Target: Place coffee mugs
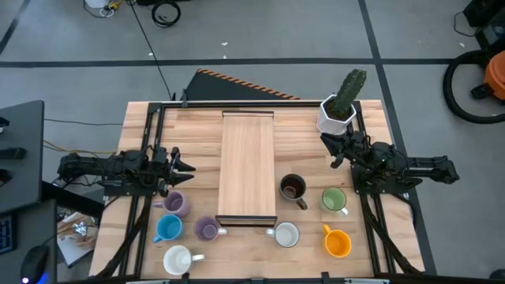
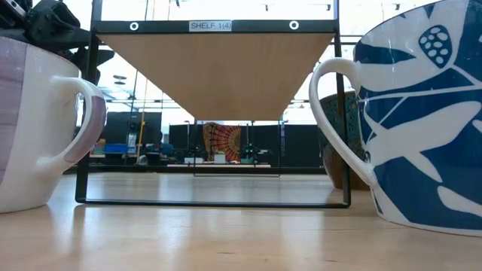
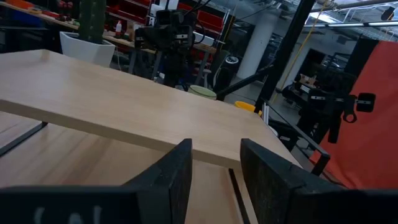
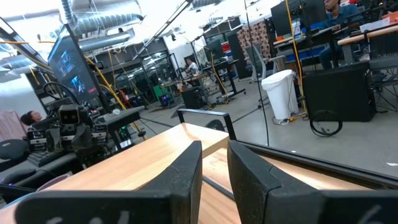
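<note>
Currently all eight mugs (image 1: 293,188) are seen low in the frame, beside the shelf (image 1: 248,165) on the surface. Nearest to the purple mug (image 1: 174,203) is the left pincer (image 1: 183,166), empty and partly spread just above it; the right pincer (image 1: 333,152), nearly pressed together and empty, is found up-right of the brown mug.

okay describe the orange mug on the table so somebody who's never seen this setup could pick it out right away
Start from the long wooden shelf board lying down the middle of the table. To its right sit four mugs; the orange mug is at the front right corner of that group, in front of the green mug and right of the white mug. It is the only orange one.
</note>
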{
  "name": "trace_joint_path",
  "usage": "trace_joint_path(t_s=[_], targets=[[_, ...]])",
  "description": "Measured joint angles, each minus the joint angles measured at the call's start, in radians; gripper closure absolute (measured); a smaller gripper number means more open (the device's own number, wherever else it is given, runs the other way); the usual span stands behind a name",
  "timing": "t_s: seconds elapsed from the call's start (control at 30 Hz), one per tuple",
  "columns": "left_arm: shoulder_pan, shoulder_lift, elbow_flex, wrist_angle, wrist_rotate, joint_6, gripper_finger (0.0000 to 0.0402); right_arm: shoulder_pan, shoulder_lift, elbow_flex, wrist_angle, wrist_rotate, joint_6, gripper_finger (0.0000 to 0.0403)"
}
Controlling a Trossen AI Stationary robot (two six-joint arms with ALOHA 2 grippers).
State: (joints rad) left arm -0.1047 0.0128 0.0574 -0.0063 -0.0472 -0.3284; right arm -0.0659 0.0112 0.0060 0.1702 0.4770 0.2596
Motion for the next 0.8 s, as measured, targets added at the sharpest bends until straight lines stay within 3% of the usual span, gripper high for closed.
trace_joint_path(t_s=[0.43,0.8], targets=[[0.000,0.000,0.000,0.006,0.000,-0.001,0.0260,0.000,0.000,0.000,0.000,0.000,0.000,0.0321],[0.001,0.000,0.000,0.163,-0.023,0.000,0.0260,0.000,0.000,0.000,0.089,0.000,0.026,0.0321]])
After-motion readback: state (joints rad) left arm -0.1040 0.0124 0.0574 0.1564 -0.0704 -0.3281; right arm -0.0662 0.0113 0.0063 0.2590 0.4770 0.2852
